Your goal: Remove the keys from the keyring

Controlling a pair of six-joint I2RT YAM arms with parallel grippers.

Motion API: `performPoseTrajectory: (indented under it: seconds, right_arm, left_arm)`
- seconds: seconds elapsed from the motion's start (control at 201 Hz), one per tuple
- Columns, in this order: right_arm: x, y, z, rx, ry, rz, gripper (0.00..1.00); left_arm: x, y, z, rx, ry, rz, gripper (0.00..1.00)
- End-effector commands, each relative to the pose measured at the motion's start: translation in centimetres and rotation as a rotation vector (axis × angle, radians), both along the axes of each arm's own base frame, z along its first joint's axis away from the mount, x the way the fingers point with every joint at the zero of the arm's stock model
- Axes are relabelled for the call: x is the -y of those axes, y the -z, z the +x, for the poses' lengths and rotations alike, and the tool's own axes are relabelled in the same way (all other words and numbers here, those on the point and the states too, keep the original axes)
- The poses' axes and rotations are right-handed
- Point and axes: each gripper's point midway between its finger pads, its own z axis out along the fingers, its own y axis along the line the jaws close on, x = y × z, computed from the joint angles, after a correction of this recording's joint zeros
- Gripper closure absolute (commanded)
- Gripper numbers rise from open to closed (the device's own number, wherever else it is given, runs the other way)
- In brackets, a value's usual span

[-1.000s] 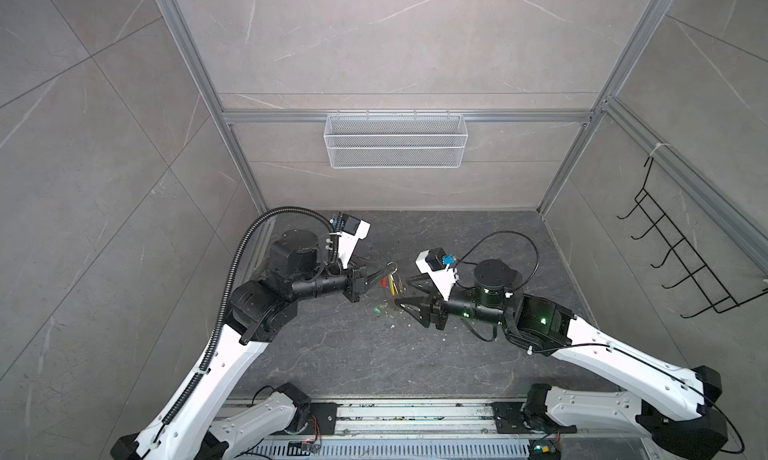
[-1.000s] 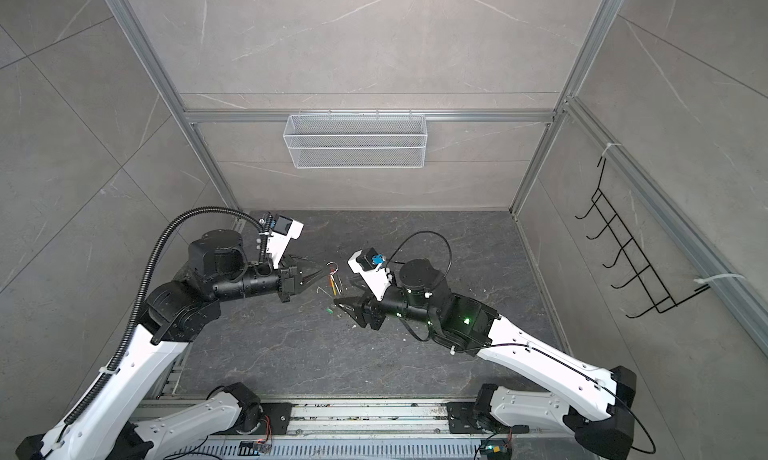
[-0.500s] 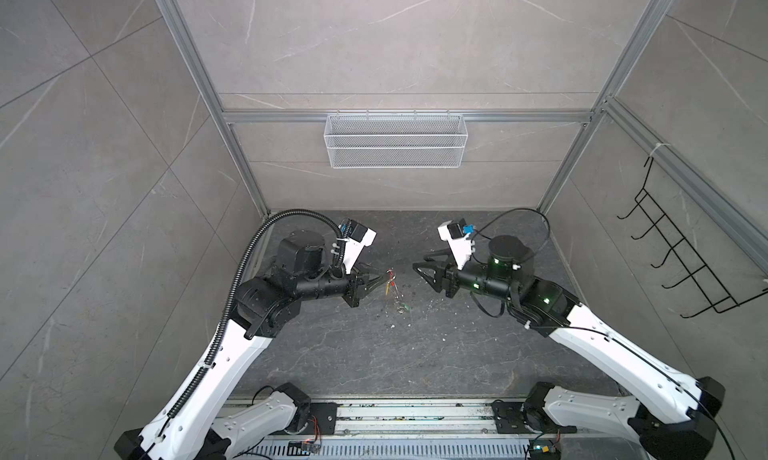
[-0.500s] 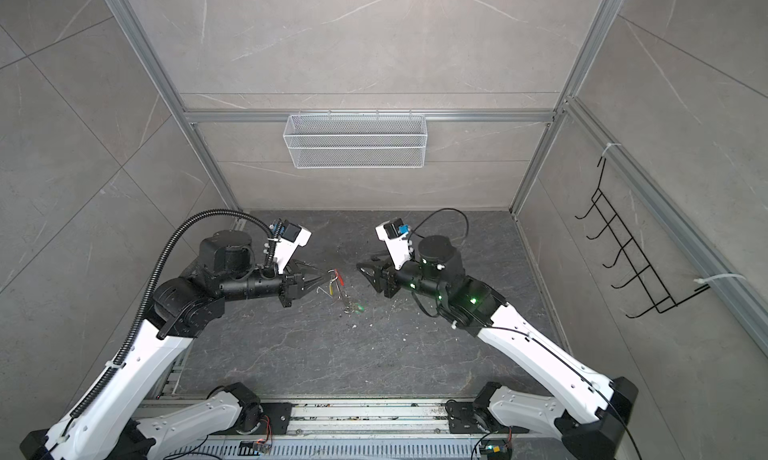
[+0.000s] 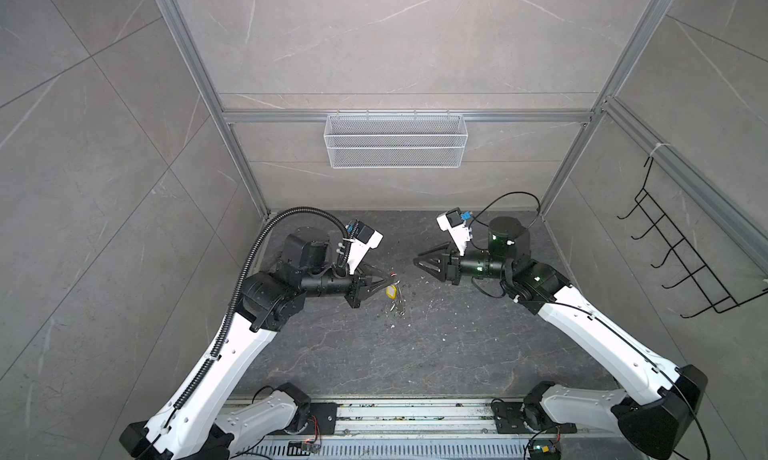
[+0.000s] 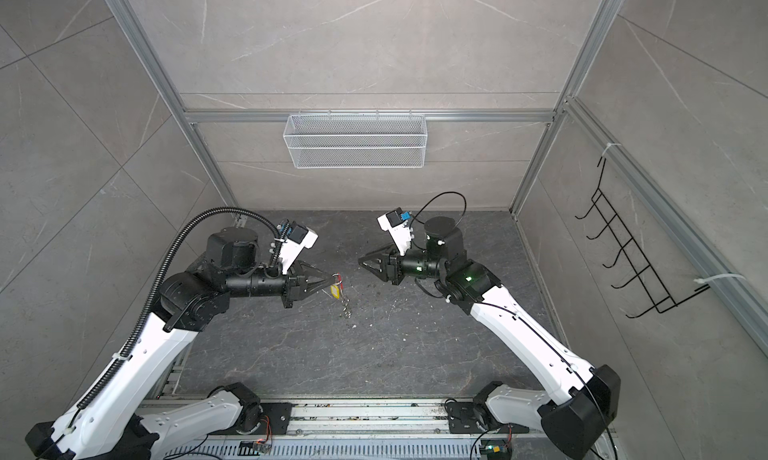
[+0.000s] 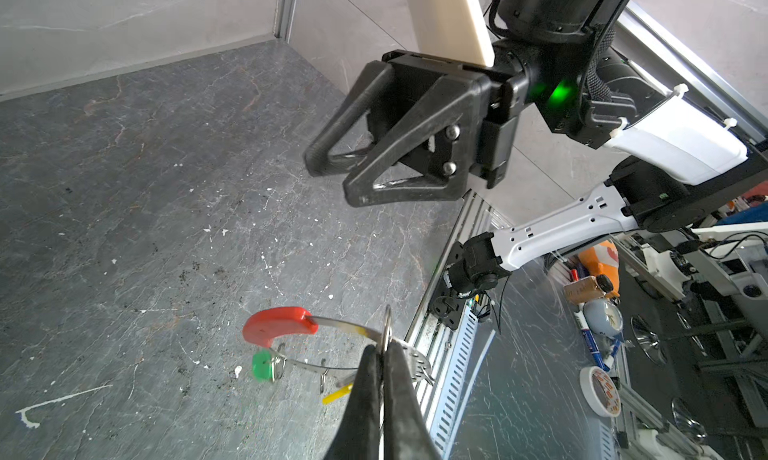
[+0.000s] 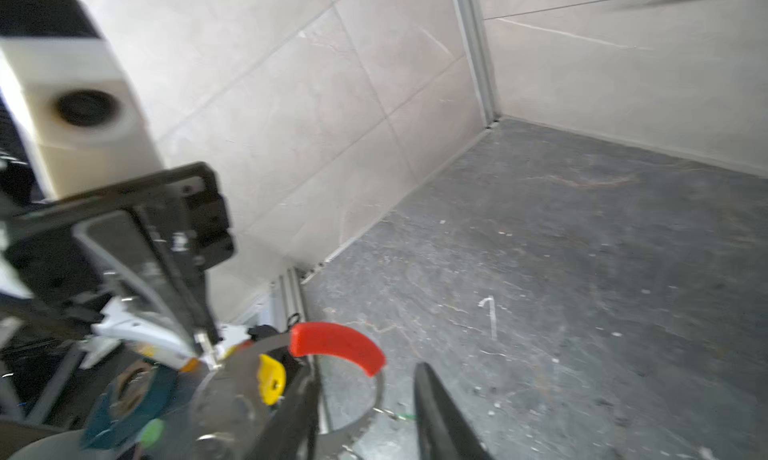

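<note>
My left gripper (image 7: pixel 380 356) is clamped tight on the thin wire of the one keyring (image 7: pixel 340 325), holding it over the floor (image 5: pixel 415 346) near its middle. The ring's single red sleeve (image 7: pixel 276 326) curves along the arc away from my fingertips. Two tags show at the hoop: one green tag (image 7: pixel 262 365) and one yellow tag (image 5: pixel 390 292), the yellow at 6 o'clock from my tips in both top views. Of the keys (image 7: pixel 415 360) I make out only one toothed blade for sure. My right gripper (image 5: pixel 417 261) is at 2 o'clock of the ring, near but apart, jaws parted a little and holding nothing.
</note>
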Motion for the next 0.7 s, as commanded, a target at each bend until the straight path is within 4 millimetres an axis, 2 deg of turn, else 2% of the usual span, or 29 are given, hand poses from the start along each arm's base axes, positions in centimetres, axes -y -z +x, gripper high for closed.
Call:
performPoseTrajectory:
  seconds: [0.0, 0.03, 0.085, 0.179, 0.393, 0.697]
  right_arm:
    - [-0.4, -1.2, -2.8, 0.022, -0.179, 0.062, 0.85]
    - [-0.5, -1.2, -3.1, 0.012, -0.209, 0.066, 0.88]
    - [-0.7, -1.5, -4.0, 0.003, -0.287, 0.085, 0.88]
    - [-0.8, -1.8, -5.4, -0.009, -0.393, 0.099, 0.76]
    - [-1.3, -2.1, -6.8, 0.023, -0.449, 0.066, 0.61]
    - [-2.9, -2.3, -8.6, 0.047, -0.515, 0.038, 0.59]
  left_arm:
    - [0.2, -2.4, -1.4, 0.065, 0.087, -0.057, 1.00]
    - [0.3, -2.4, -1.6, 0.064, 0.097, -0.060, 1.00]
    - [0.4, -2.5, -2.0, 0.061, 0.122, -0.066, 1.00]
    - [0.6, -2.6, -2.7, 0.050, 0.167, -0.076, 1.00]
    - [0.8, -2.7, -3.9, 0.032, 0.245, -0.092, 1.00]
    - [0.9, -2.7, -4.0, 0.023, 0.252, -0.088, 1.00]
